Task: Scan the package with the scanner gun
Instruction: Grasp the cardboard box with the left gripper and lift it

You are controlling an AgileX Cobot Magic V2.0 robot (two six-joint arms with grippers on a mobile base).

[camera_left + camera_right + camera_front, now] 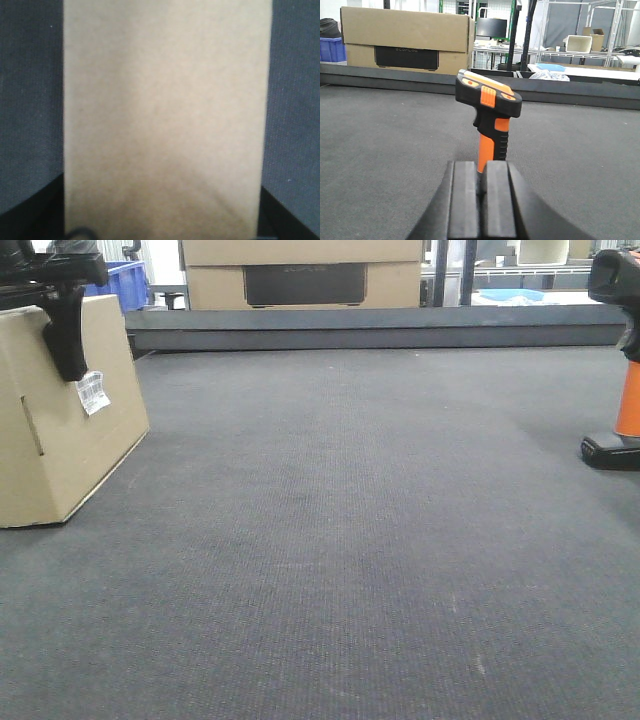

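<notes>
The package (pixel 60 450), tilted on the grey mat (pixel 330 540) at 9 o'clock, is clamped at its top edge by the left gripper (pixel 66 355) beside the barcode label (pixel 93 392), while the scanner gun (pixel 489 107) stands upright at 12 o'clock from the right gripper (pixel 481 190), jaws near-closed and empty.

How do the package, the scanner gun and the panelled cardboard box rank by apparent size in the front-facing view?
1. package, close to the camera.
2. cardboard box with dark panel, far back, so perhaps truly bigger.
3. scanner gun, partly cut off at the edge.
</notes>
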